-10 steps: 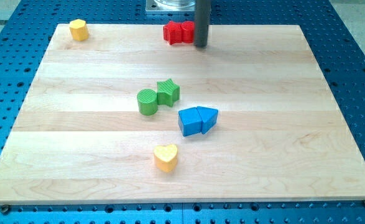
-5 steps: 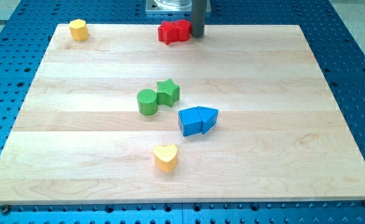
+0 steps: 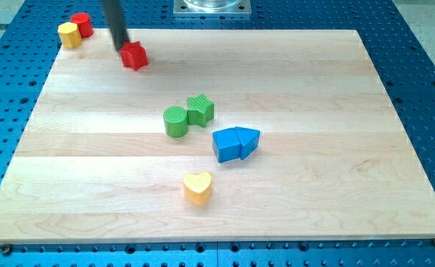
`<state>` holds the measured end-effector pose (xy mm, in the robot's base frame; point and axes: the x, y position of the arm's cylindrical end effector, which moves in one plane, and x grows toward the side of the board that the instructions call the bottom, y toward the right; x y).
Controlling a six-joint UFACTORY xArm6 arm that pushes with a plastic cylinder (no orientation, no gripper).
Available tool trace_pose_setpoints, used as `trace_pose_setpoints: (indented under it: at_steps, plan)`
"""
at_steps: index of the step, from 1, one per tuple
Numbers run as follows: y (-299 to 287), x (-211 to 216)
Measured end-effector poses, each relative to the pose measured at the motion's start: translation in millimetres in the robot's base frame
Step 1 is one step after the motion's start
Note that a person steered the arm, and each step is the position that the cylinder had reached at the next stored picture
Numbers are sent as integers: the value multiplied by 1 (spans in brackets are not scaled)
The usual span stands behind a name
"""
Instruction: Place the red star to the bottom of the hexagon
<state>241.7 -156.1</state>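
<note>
No writing anywhere — just a pale wooden board on blue pegboard. My tip, a bare rod gripping nothing, touches the red star, right of the yellow hexagon — a red cylinder beside it.

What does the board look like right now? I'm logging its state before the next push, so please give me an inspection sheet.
Surface: pale wooden board on a blue perforated table.
Job's things: red star near the view's top left; yellow hexagon at the top-left corner, touching a second red block.
Clutter: green cylinder touching green star; blue cube touching blue triangle; yellow heart.
Grippers: none; my tip sits just left of the red star.
Cables: nothing seen.
Surroundings: metal base at the view's top.
</note>
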Motion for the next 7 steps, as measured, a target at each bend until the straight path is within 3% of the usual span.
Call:
trace_pose_setpoints:
  at_steps: [1, 2, 3, 4, 6, 7]
  plan:
    - [-7, -13]
    - [72, 5]
    - [41, 36]
    - [-57, 37]
    - [-84, 115]
    - [-131, 100]
